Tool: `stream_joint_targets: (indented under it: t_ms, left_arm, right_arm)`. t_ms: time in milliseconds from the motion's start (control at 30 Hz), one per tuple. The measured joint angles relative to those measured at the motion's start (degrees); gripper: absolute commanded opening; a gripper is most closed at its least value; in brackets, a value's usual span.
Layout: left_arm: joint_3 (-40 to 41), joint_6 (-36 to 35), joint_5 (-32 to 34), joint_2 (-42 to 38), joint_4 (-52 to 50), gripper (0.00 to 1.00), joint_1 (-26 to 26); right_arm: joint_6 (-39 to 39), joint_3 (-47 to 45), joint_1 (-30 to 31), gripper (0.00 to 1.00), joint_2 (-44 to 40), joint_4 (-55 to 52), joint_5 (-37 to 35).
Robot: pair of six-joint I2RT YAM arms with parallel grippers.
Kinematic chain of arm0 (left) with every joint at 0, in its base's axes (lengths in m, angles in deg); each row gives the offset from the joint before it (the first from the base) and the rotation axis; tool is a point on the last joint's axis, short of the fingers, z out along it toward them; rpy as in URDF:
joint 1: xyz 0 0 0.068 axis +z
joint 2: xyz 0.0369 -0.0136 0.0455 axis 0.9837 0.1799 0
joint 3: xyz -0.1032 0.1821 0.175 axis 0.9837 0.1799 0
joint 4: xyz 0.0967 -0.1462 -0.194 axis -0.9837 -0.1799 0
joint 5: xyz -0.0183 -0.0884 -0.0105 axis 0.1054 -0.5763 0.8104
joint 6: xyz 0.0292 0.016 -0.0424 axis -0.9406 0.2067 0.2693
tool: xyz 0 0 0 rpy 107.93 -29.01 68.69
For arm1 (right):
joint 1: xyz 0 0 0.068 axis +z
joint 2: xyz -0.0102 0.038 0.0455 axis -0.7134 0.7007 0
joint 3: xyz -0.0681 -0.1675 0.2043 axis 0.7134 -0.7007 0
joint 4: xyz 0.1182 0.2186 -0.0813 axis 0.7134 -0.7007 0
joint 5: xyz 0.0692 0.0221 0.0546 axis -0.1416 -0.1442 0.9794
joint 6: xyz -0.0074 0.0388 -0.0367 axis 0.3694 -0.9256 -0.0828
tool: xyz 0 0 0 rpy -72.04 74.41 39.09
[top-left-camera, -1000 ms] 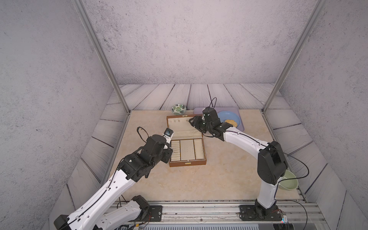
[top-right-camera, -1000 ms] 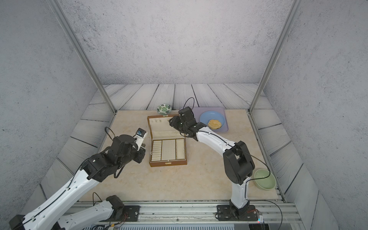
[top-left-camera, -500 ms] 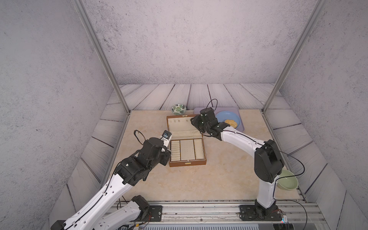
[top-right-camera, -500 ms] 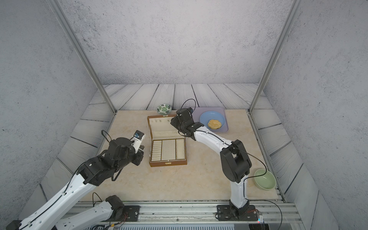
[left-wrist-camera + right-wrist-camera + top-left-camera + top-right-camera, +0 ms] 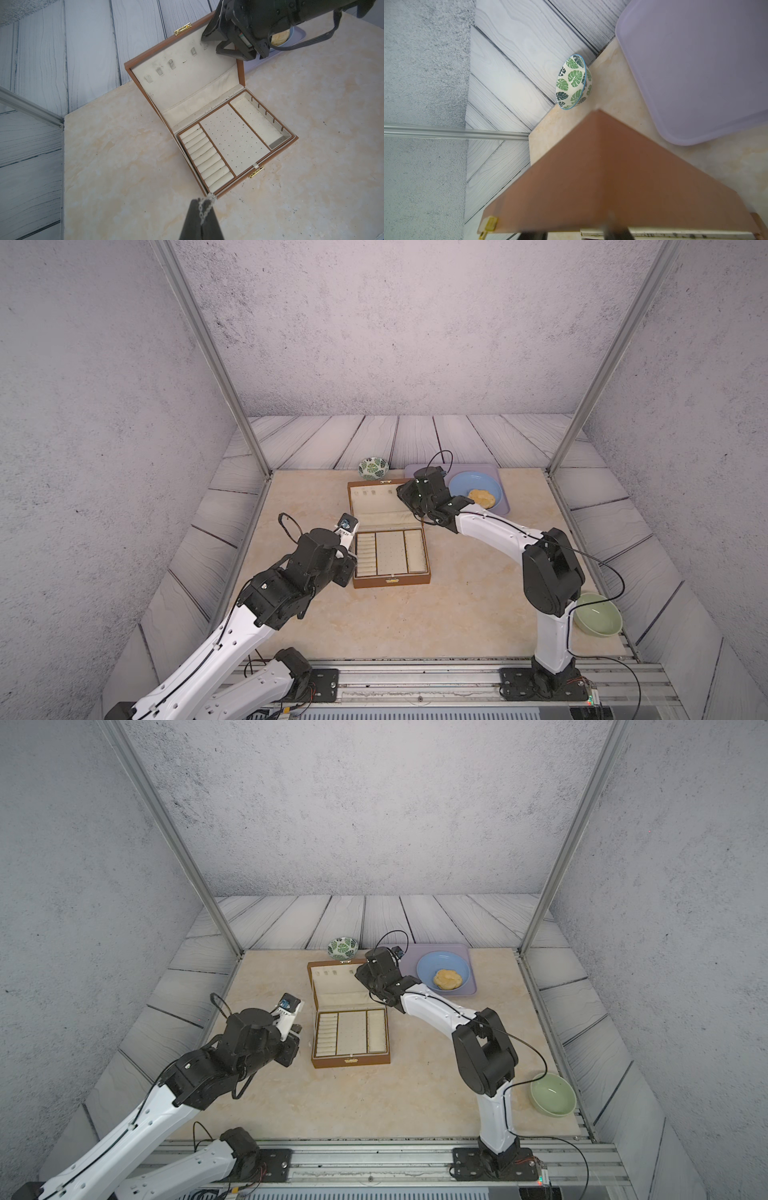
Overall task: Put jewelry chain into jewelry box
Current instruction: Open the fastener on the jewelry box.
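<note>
- The left tool (image 5: 202, 204) is kept clenched on the jewelry chain (image 5: 204, 209). A few silvery links and the small ring are seen draped over its closed tips.
- Over the last second this tool has been drawn back a little from the left side of the jewelry box (image 5: 390, 580). The chain is therefore carried just outside the box's near-left corner, above the bench (image 5: 395, 626), and not yet over any compartment.
- The right tool (image 5: 217, 44) has been narrowed in the same second and is now seen still part open about the far-right corner of the raised lid (image 5: 182, 83). In the right wrist view the lid's brown back is framed by the blurred fingers (image 5: 614, 230).
- The lid is seen standing open on the far side of the base, which leaves the base free for the drop.
- All three parts of the base are seen empty: the ring rolls (image 5: 204, 158) on the left, the dotted panel (image 5: 232, 137) in the middle and the open trough (image 5: 261, 122) on the right.
- The placing step is judged to be still ahead: the chain is to be brought over the base and released there.
</note>
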Motion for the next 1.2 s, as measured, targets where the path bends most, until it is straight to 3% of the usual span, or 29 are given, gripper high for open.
stream_joint_targets:
  t_ms: [633, 1200]
  left_arm:
    - [0.39, 0.02, -0.94, -0.15, 0.44, 0.0, 0.0]
    - [0.96, 0.02, -0.96, -0.46, 1.44, 0.0, 0.0]
  right_arm:
    - [-7.17, -2.19, -0.31, 0.44, 0.2, 2.6, -1.27]
    - [-8.63, -3.65, -0.52, 0.42, 0.2, 4.79, 1.18]
